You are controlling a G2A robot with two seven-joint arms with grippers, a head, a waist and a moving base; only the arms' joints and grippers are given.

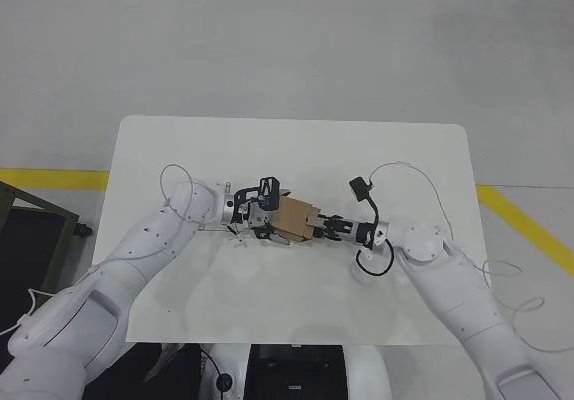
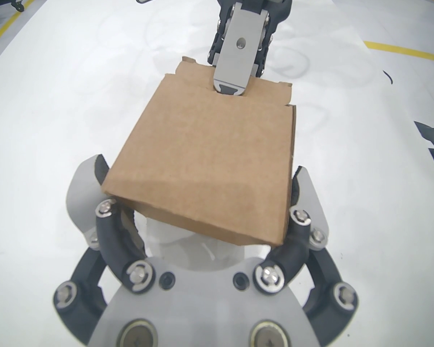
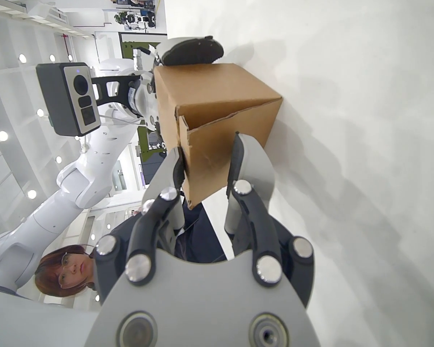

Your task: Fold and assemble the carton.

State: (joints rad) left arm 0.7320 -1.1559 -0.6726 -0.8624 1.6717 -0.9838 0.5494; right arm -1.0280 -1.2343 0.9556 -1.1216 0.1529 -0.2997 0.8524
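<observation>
- Bracing the near end, my left gripper (image 2: 198,173) is spread wide and fully open, with a finger on either side of the carton. I read this as an anchor, so the box cannot slide when it is pushed from the other end.
- In the middle, the carton is held up off the white table (image 1: 387,290), directly between the two grippers. Its body is squared into a box. The end facing right is not yet closed: its flap stands a little proud, leaving a gap at the top seam.
- On the right, my right gripper (image 3: 208,146) is part-way open and clamps nothing that I can make out. One finger lies flat over the top panel's end edge with its tip at the notch, and the other sits against the end flap. I judge it is placed to press that flap home, so the push should run straight toward the left gripper.
</observation>
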